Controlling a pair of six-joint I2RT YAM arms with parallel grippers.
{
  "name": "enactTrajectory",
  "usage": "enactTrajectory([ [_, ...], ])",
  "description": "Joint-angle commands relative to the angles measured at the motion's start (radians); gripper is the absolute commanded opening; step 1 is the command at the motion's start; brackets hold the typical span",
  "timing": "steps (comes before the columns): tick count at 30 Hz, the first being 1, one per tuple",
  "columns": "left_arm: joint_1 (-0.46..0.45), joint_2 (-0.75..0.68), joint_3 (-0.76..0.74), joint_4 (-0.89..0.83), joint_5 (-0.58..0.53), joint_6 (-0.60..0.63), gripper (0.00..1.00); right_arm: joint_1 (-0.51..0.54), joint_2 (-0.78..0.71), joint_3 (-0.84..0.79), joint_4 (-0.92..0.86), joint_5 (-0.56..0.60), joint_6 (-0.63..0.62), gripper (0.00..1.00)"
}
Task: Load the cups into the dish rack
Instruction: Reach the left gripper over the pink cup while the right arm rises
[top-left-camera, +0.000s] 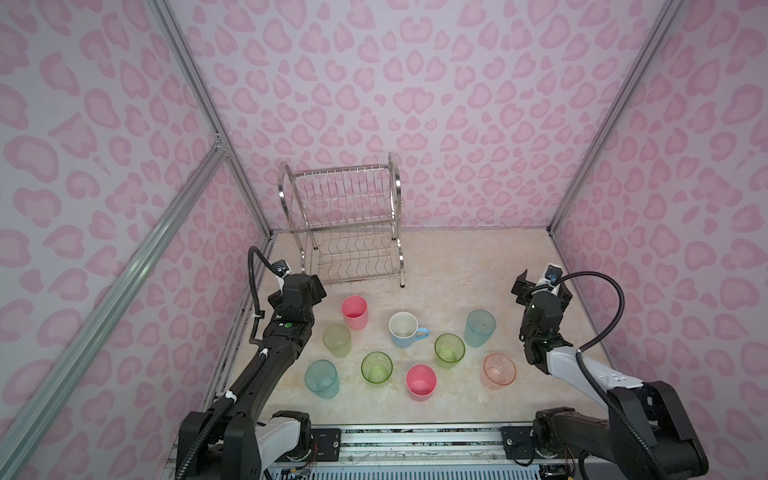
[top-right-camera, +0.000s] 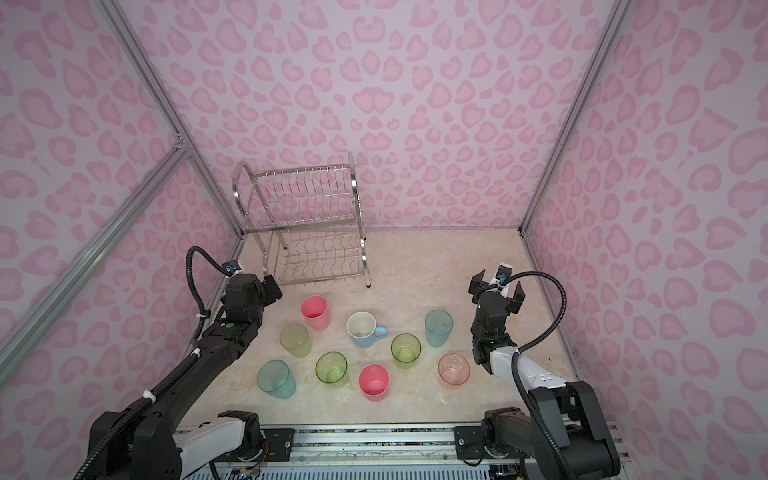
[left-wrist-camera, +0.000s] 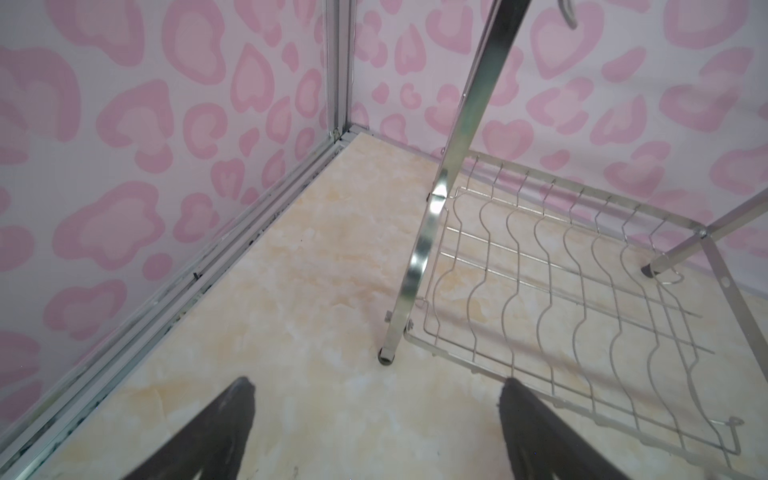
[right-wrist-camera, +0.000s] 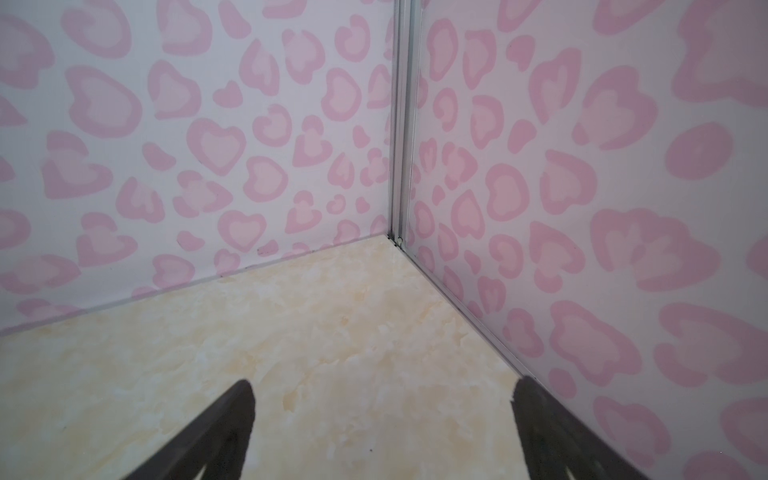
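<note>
My left pincer (left-wrist-camera: 376, 382) is wide open and holds nothing. It points at the near left leg of the dish rack (top-left-camera: 395, 185). My right pincer (right-wrist-camera: 384, 381) is wide open too and holds nothing. It points at the far right corner of the table (top-left-camera: 457, 266). The shiny wire dish rack stands at the back, a bit to my left. All nine cups stand the right way up on the table in front of the rack, between my two arms, and none touch. The back pink cup (top-left-camera: 354, 311) is nearest the rack, with the pale green cup (top-left-camera: 336, 340) just beside it. The blue mug (top-left-camera: 404, 330) is in the middle. The right teal cup (top-left-camera: 481, 327) and the right bright green cup (top-left-camera: 449, 350) are on my right. Closest to me are the left teal cup (top-left-camera: 321, 378), the left bright green cup (top-left-camera: 377, 367), the front pink cup (top-left-camera: 421, 381) and the peach cup (top-left-camera: 499, 370).
</note>
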Motion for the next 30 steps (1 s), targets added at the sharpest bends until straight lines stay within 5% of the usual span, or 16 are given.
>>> enactTrajectory([
  [1,-0.022,-0.025,0.037,-0.232,0.048,-0.096,0.90,0.006,-0.035,0.059,-0.245,-0.033,0.115,0.93],
  [16,-0.068,0.092,0.199,-0.589,0.438,-0.080,0.68,0.136,0.040,0.331,-0.546,-0.399,0.195,0.84],
  [30,-0.160,0.196,0.298,-0.666,0.422,-0.025,0.54,0.221,0.125,0.412,-0.578,-0.437,0.168,0.82],
])
